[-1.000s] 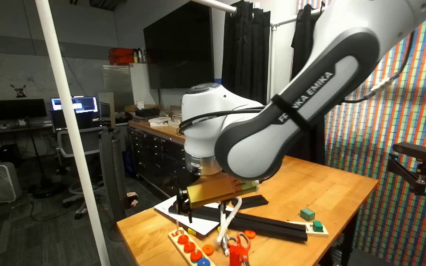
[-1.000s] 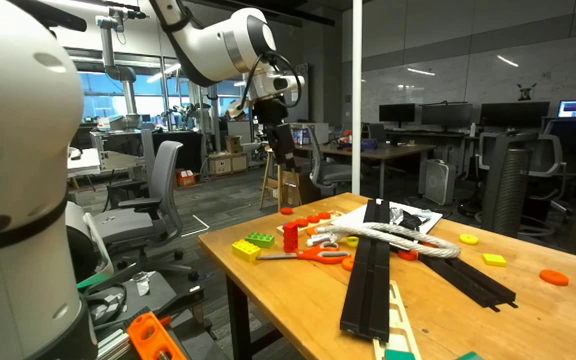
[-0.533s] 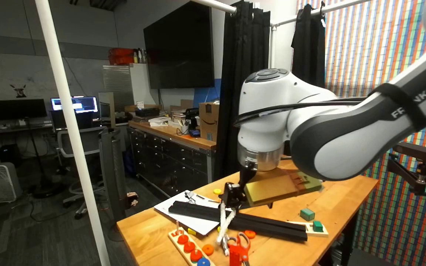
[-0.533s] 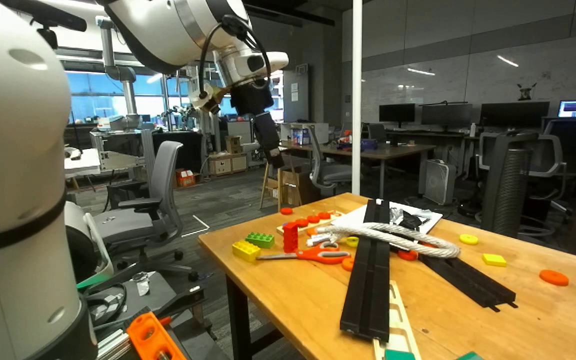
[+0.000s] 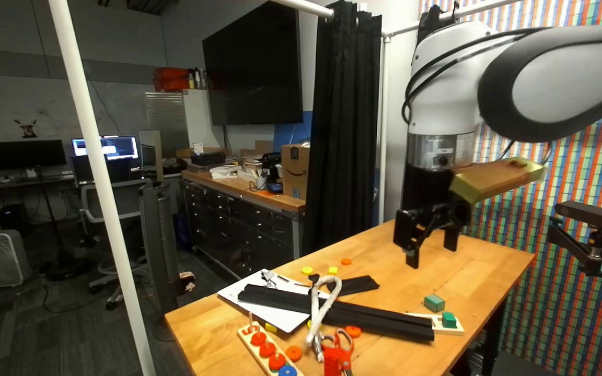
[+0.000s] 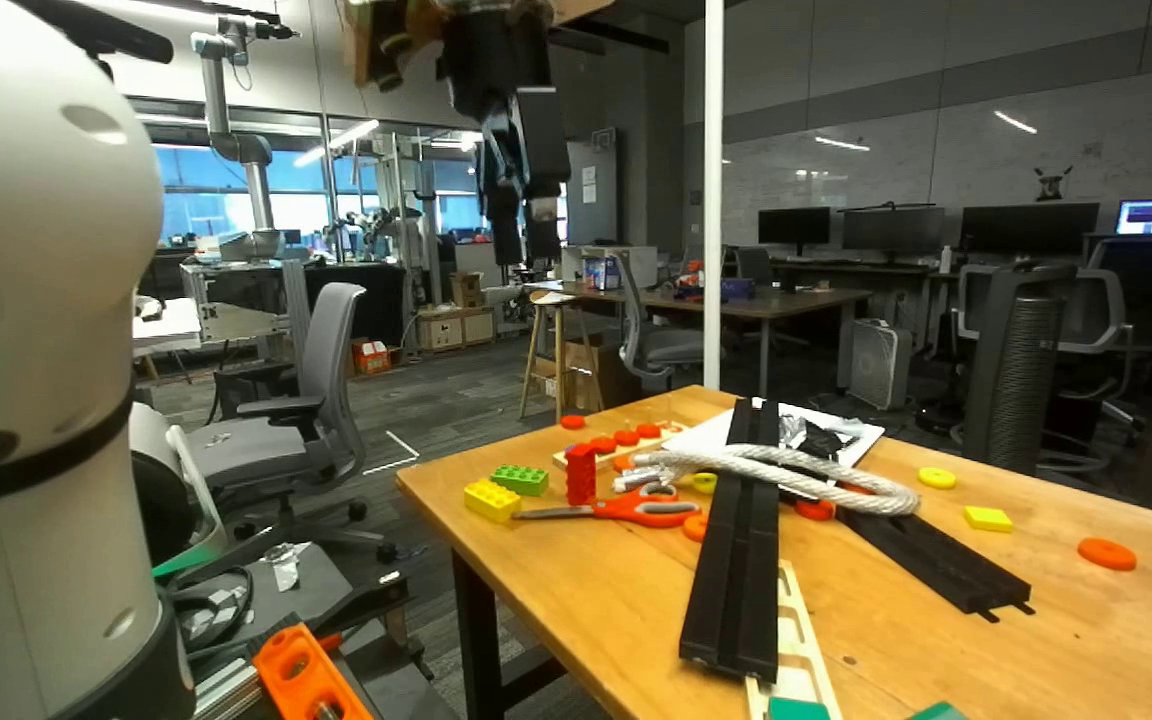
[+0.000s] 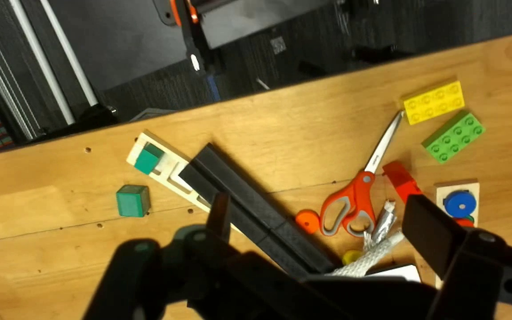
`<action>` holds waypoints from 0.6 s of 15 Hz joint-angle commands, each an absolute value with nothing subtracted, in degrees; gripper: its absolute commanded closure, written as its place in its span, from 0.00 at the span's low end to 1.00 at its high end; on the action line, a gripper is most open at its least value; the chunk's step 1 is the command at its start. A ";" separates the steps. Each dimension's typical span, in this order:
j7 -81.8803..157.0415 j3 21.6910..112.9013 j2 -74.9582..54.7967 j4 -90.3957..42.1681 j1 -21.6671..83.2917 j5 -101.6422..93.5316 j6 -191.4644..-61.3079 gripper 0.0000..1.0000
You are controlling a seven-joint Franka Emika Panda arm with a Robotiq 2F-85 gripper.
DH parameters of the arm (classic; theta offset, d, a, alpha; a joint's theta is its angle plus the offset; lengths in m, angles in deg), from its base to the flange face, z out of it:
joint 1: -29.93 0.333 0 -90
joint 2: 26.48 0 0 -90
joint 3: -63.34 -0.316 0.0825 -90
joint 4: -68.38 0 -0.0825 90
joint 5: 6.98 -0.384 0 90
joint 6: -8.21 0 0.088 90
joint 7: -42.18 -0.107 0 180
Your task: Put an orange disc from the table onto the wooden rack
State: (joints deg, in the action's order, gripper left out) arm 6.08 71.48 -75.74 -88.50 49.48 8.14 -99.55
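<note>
My gripper (image 5: 431, 249) is open and empty, pointing down, high above the table (image 5: 476, 261). It also shows in an exterior view (image 6: 525, 235); its spread fingers frame the wrist view (image 7: 318, 209). An orange disc (image 7: 308, 221) lies between the black track and the scissors. More orange discs lie near the peg board (image 5: 294, 353) and at the table's back (image 5: 346, 261); the back one shows in an exterior view (image 6: 1107, 555). The pale slatted wooden rack (image 7: 167, 178) lies partly hidden under the black track, with a green block on it; it shows in both exterior views (image 5: 439, 326) (image 6: 798, 650).
A pale peg board (image 5: 253, 349) holds several red discs and a blue one. A black track (image 6: 736, 580), white rope (image 6: 816, 480), scissors (image 7: 358, 200), green block (image 7: 132, 201), yellow brick (image 6: 492, 500) and white board (image 5: 280, 316) crowd the table.
My gripper has moved from over the white board to the right and up in an exterior view, and now points straight down. Things on the table look unmoved.
</note>
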 commanded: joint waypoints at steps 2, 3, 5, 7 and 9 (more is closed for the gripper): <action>18.90 72.50 -93.54 -89.95 44.65 7.01 -82.98 0.00; 20.26 71.88 -96.80 -89.43 42.50 7.28 -79.38 0.00; 23.35 67.44 -91.33 -88.82 36.19 3.52 -81.83 0.00; 20.93 69.91 -95.28 -89.25 39.58 5.53 -79.68 0.00; 25.40 66.08 -93.68 -89.64 33.18 2.48 -81.05 0.00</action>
